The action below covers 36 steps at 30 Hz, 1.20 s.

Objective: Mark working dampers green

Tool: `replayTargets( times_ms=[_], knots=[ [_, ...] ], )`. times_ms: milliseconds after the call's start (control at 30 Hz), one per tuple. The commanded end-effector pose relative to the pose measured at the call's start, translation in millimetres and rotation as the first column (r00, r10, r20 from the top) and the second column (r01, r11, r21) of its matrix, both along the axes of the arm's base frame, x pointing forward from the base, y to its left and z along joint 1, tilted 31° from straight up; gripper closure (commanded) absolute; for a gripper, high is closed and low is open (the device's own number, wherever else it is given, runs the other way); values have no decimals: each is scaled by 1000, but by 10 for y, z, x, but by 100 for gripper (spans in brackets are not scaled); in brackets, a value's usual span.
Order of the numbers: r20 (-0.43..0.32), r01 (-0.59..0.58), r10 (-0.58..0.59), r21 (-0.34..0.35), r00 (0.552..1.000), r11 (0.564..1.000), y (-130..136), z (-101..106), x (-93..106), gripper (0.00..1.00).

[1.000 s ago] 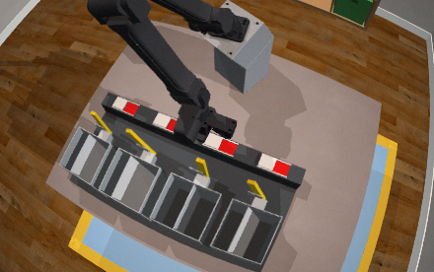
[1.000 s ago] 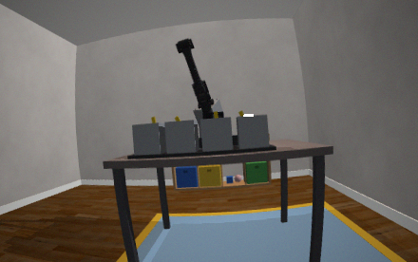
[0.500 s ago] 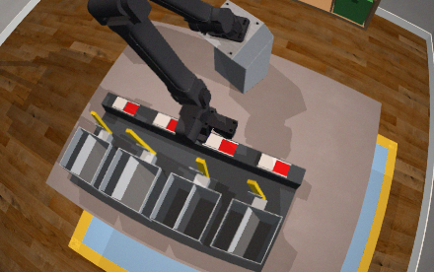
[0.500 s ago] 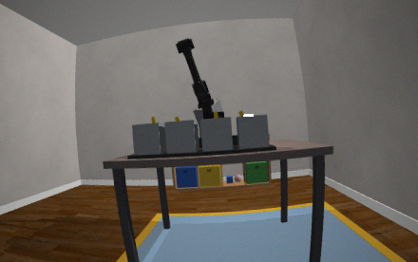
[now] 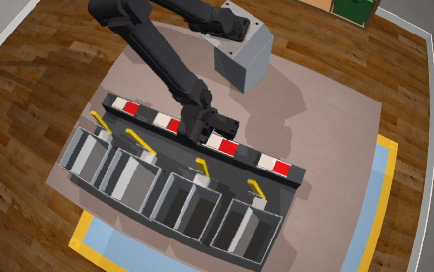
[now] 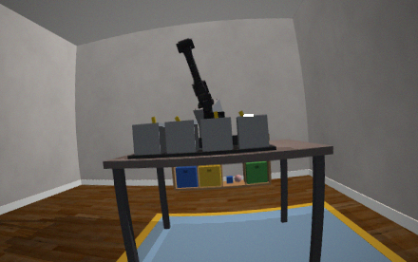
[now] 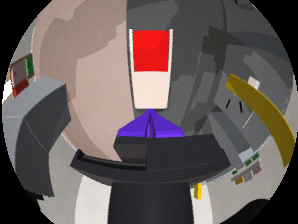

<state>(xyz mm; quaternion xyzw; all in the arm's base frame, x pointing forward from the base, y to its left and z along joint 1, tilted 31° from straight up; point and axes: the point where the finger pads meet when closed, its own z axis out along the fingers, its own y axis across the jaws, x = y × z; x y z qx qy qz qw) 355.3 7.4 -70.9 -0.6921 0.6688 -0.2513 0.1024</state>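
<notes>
Four grey duct dampers stand in a row on a dark base, each with a yellow lever: first (image 5: 86, 155) (image 6: 145, 139), second (image 5: 130, 179) (image 6: 180, 137), third (image 5: 189, 207) (image 6: 216, 134), fourth (image 5: 247, 232) (image 6: 253, 131). In front of each is a slider; all show a white cover beside red: first (image 5: 124, 104), second (image 5: 167, 121), third (image 5: 222, 144) (image 7: 152, 52), fourth (image 5: 274, 165). My gripper (image 5: 209, 135) (image 7: 150, 111) is shut and empty, low at the near end of the third slider's white cover (image 7: 149, 90). In the exterior view the dampers hide it.
The arm's grey base block (image 5: 244, 54) stands behind the slider rail on the table mat (image 5: 325, 128). The arm (image 6: 199, 85) leans over the second slider. A low shelf with coloured bins (image 6: 209, 176) stands on the floor by the far wall.
</notes>
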Motion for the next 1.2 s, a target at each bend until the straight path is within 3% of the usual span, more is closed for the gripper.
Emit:
replayTargets(
  times_ms=[0, 1167],
  knots=[
    [-9, -3, 4, 8, 1000, 1000, 70, -53, 5, 100],
    [-17, -4, 4, 5, 1000, 1000, 232, -97, -11, 100]
  ],
)
